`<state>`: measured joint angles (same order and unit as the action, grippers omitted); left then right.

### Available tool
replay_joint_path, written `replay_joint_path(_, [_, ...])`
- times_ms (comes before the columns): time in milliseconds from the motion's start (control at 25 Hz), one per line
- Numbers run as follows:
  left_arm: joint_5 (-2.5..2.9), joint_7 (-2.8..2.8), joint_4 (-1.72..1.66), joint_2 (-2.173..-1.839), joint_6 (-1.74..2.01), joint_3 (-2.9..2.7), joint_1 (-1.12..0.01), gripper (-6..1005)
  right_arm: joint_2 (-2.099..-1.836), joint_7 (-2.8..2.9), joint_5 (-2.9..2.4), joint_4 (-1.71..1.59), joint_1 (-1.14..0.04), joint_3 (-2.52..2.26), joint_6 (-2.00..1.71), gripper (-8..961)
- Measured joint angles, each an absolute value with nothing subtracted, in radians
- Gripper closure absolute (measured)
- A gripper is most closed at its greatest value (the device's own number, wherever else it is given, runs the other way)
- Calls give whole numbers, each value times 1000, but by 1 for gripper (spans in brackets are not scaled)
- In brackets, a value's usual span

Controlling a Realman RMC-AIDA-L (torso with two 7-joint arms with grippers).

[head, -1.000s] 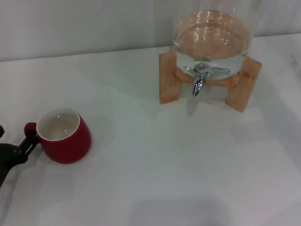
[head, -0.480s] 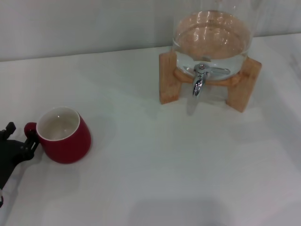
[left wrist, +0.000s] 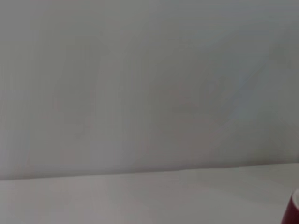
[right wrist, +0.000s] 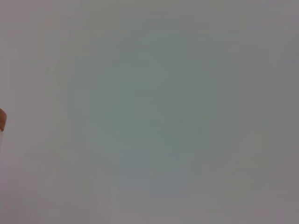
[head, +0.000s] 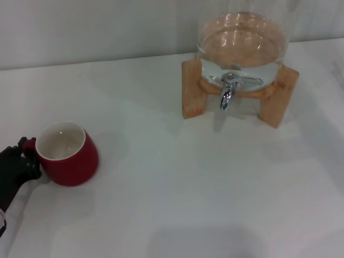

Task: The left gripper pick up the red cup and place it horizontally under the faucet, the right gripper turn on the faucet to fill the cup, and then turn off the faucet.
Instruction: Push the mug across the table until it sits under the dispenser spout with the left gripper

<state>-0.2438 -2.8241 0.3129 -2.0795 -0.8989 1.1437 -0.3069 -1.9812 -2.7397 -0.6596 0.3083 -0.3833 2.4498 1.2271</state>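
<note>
The red cup [head: 69,156] stands upright on the white table at the near left, its white inside showing and its handle pointing left. My left gripper [head: 27,157] reaches in from the left edge, its black fingers [head: 21,161] closed around the handle. A sliver of the red cup [left wrist: 294,212] shows at the edge of the left wrist view. The chrome faucet [head: 227,92] hangs from the glass jar [head: 242,37] at the far right, well away from the cup, with its lever lying sideways. My right gripper is out of view.
The jar holds water and rests on a wooden stand [head: 192,88], and a corner of that wooden stand [right wrist: 2,119] shows in the right wrist view. A grey wall runs along the back of the white table [head: 177,188].
The left gripper moved in on the cup's handle and its fingers closed around it. The cup shifted slightly left toward the gripper.
</note>
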Motion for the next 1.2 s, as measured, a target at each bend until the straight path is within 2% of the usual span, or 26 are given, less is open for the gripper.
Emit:
replay_joint_path(200, [-244, -2824, 313, -2081, -899, 1142, -311, 816, -1980, -2740, -660, 308, -384, 2450, 1227, 280])
replay_joint_path(440, [-244, -2824, 313, -2083, -904, 1145, -311, 860, -1980, -2740, -660, 308, -382, 2450, 1228, 280])
replay_joint_path(1200, [-251, -2821, 345, -2085, -940, 1146, -315, 864, -1980, -2740, -664, 308, -387, 2445, 1229, 280])
